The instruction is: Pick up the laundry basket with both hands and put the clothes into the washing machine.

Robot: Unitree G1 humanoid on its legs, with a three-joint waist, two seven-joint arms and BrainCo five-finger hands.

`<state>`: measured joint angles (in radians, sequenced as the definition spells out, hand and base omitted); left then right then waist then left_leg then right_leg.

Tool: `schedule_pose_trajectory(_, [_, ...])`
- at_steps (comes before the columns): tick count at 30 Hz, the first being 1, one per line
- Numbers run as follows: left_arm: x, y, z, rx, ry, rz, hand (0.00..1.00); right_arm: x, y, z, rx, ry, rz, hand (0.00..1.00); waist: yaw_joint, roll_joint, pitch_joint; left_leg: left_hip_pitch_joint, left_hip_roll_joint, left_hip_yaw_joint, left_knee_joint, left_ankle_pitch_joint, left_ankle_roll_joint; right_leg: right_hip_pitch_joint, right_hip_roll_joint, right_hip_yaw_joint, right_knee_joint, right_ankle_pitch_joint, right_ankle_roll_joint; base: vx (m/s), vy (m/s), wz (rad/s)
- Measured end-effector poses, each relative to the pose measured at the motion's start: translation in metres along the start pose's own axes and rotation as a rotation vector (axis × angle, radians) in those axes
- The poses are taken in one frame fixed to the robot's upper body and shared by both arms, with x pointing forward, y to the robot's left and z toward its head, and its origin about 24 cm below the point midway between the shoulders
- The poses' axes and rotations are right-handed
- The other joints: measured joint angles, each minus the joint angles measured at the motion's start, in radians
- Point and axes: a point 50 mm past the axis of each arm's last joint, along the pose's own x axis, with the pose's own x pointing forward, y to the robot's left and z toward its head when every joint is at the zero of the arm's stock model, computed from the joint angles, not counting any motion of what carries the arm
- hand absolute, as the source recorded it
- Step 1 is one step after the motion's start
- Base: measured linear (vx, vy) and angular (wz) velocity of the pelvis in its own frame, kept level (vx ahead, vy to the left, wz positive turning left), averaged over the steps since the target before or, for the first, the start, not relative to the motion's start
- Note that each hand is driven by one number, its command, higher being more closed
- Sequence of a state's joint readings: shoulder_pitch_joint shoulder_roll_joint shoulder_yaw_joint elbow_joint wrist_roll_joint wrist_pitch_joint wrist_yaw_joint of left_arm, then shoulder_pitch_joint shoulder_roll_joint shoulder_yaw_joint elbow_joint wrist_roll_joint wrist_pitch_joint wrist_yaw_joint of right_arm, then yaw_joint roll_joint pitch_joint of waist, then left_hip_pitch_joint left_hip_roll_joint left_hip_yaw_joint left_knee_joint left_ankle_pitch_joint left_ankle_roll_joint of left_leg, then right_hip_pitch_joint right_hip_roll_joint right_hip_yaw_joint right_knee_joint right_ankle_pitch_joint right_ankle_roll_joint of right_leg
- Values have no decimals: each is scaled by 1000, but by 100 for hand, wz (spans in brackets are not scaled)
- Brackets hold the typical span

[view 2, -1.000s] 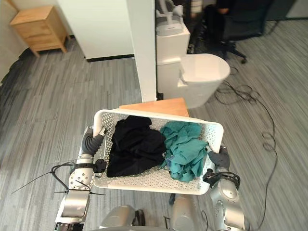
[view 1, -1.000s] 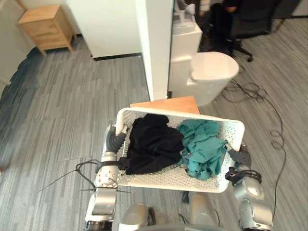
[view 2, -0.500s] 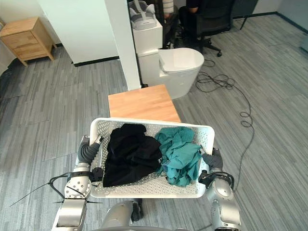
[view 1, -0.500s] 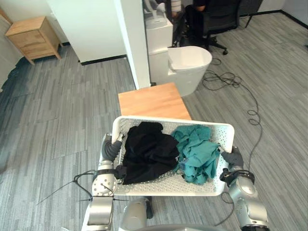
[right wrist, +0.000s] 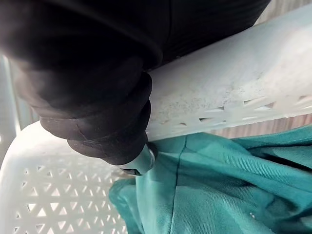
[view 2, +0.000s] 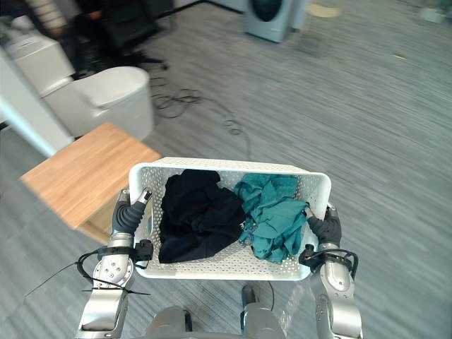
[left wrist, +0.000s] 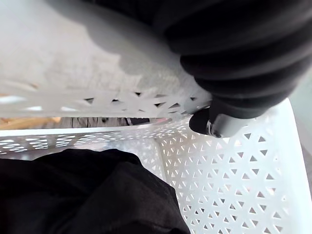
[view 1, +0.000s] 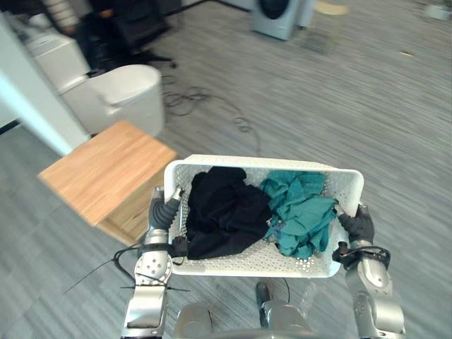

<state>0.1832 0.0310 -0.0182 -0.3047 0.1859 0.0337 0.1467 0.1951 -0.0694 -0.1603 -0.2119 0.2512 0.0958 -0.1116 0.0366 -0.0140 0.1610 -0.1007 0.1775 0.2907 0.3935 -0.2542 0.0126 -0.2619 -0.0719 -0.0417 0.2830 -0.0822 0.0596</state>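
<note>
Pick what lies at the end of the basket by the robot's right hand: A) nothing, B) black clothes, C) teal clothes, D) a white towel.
C: the teal clothes fill the end of the basket next to the right hand, while the black clothes lie by the left hand.

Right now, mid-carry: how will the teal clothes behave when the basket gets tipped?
Probably floppy: the teal clothes lie crumpled in loose folds, so they should slump rather than slide as one piece. Likely light: the basket sits roughly level between the left hand and right hand. They touch the black clothes, so both may drag out together.
</note>
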Motion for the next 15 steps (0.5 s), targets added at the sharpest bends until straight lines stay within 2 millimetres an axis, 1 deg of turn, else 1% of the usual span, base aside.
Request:
schedule_pose_trajectory(1, [0, 1, 0, 2, 1, 6, 100, 0, 1, -1, -2, 1, 2, 100, 1, -8, -3, 20, 0, 50, -24, 14, 4, -6, -26, -73, 35, 2, -9, -288, 100, -215])
schedule_pose_trajectory(2, [0, 4, -1, 5, 6, 16, 100, 0, 4, -1, -8, 2, 11, 100, 6, 5, -2, 50, 12, 124, -57, 29, 6, 6, -63, -183, 102, -10, -34, -229, 75, -160])
schedule_pose_trajectory(3, [0, 6, -2, 6, 7, 22, 100, 0, 5, -2, -5, 5, 15, 100, 5, 12, -2, 72, 23, 166, -75, 38, 3, 23, -73, -226, 148, -24, -53, -251, 69, -178])
schedule_pose_trajectory(4, [-1, 7, -3, 10, 15, 26, 100, 2, 7, -7, 1, 23, 20, 100, 2, 22, -11, 86, 37, 216, -92, 48, 0, 54, -83, -249, 193, -44, -64, -168, 23, -138])
schedule_pose_trajectory(5, [-1, 7, -6, 14, 24, 24, 100, 4, 9, -11, 4, 41, 21, 100, 0, 22, -22, 87, 45, 246, -101, 55, -5, 84, -95, -258, 210, -62, -55, -116, -39, -135])
schedule_pose_trajectory(6, [-1, 8, -11, 23, 45, 23, 100, 9, 11, -18, 4, 68, 26, 100, -5, 11, -39, 88, 46, 288, -114, 61, -20, 125, -105, -255, 197, -84, -43, -57, -86, -102])
schedule_pose_trajectory(7, [-2, 9, -14, 28, 56, 24, 100, 11, 12, -22, -1, 83, 32, 100, -7, 1, -49, 81, 45, 305, -114, 63, -34, 149, -109, -245, 164, -89, -27, -29, -116, -97])
schedule_pose_trajectory(8, [-2, 11, -16, 36, 67, 30, 100, 14, 17, -26, -1, 100, 46, 100, -7, -21, -63, 67, 43, 327, -109, 68, -47, 185, -101, -212, 64, -114, 9, -1, -209, -81])
schedule_pose_trajectory(9, [-2, 11, -24, 28, 103, 35, 100, 20, 19, -29, -19, 117, 58, 100, -22, -9, -69, 36, 75, 340, -71, 67, -61, 190, -64, -194, -16, -102, -4, 26, -212, -72])
schedule_pose_trajectory(10, [-2, 11, -26, 27, 114, 36, 100, 21, 19, -32, -31, 129, 63, 100, -20, 0, -70, 35, 91, 340, -57, 68, -69, 192, -45, -188, -27, -100, -6, 74, -223, -66])
schedule_pose_trajectory(11, [-4, 13, -32, 32, 147, 43, 100, 20, 21, -37, -41, 154, 70, 100, -20, 8, -66, 34, 145, 331, 20, 69, -74, 213, -12, -164, -32, -97, -20, 89, -130, -54])
schedule_pose_trajectory(12, [-6, 15, -35, 30, 167, 54, 100, 20, 24, -40, -47, 166, 79, 100, -16, 10, -65, 33, 172, 312, 72, 65, -65, 230, 6, -148, -37, -94, -27, 149, -178, -76])
schedule_pose_trajectory(13, [-9, 22, -40, 23, 194, 81, 100, 20, 30, -40, -61, 168, 104, 100, -10, 12, -56, -13, 221, 219, 241, 52, 3, 294, 34, -119, -68, -99, -46, 128, -123, -62])
schedule_pose_trajectory(14, [-10, 21, -41, 13, 198, 82, 100, 20, 29, -40, -68, 165, 102, 100, -9, 13, -56, -36, 217, 168, 282, 37, -13, 312, 34, -117, -77, -101, -50, 122, -73, -50])
schedule_pose_trajectory(15, [-9, 18, -39, 0, 187, 73, 100, 22, 28, -37, -73, 153, 90, 100, -2, 2, -51, -89, 179, 97, 304, 33, -18, 331, 24, -114, -95, -107, -57, 73, 39, -16])
